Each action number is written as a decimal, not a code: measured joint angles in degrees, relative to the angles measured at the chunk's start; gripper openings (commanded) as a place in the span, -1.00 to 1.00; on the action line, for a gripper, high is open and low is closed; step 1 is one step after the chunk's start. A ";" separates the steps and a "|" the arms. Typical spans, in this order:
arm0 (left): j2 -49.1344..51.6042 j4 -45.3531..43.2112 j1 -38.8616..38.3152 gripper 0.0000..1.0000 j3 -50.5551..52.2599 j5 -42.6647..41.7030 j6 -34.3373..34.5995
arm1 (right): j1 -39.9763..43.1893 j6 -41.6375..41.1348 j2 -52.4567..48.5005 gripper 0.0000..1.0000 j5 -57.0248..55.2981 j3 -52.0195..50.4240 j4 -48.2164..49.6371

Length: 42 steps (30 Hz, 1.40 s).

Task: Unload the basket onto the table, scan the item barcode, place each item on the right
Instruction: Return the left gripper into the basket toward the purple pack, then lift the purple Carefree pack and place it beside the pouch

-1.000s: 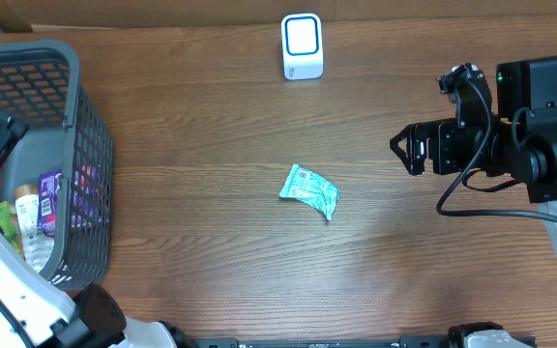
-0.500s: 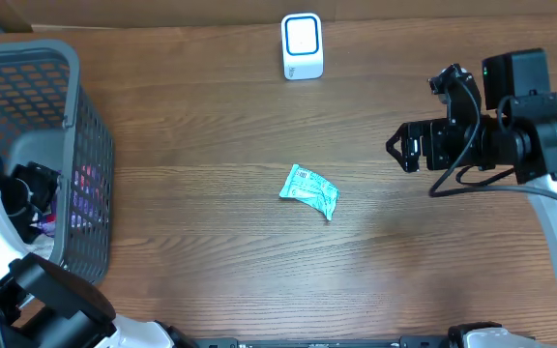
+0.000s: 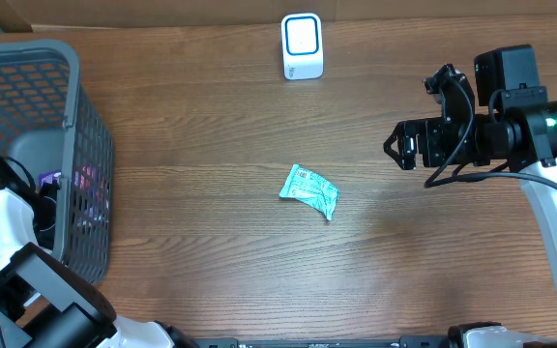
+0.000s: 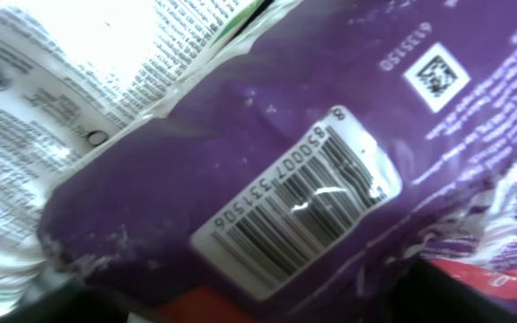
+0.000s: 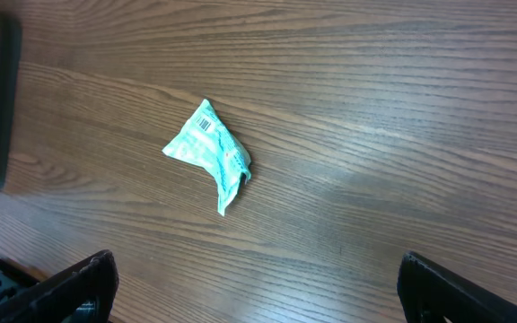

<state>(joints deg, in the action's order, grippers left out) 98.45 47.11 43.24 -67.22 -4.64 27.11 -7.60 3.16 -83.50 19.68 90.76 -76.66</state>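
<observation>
Since the purple packet (image 4: 267,179) fills my left wrist view, with its white barcode label (image 4: 299,220) facing the camera and a little creased, I judge the step in hand to be lifting it out of the grey basket (image 3: 75,87). To do that well I should grip the packet by an edge, away from the label, so the bars are bare and flat when shown to the scanner (image 3: 302,45). My left jaws are open among the goods. Other packets press against the purple one, so a slow lift should stop them dragging along.

My right jaws hang wide open and empty above the right side of the worktop (image 3: 211,261), which is brown, matte wood grain. A teal packet (image 3: 309,191) lies mid-worktop, well apart from the basket. The scanner stands upright at the far edge, and beyond it only a tan strip shows.
</observation>
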 measured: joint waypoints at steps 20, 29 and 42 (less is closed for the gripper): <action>-3.21 18.03 0.26 -0.92 -19.58 -2.43 -2.64 | 0.00 0.00 -0.46 1.00 -0.02 0.00 -0.11; -19.02 26.25 -0.98 -0.92 -35.52 -5.44 -8.02 | 0.00 0.02 -0.46 1.00 0.00 0.00 -0.04; -25.20 31.78 -31.74 -0.92 -32.26 -13.42 -23.30 | 0.00 0.00 -0.46 1.00 0.00 0.00 -0.04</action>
<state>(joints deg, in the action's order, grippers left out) 73.25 78.89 11.51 -99.48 -18.06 3.81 -7.60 3.16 -83.96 19.68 90.76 -76.71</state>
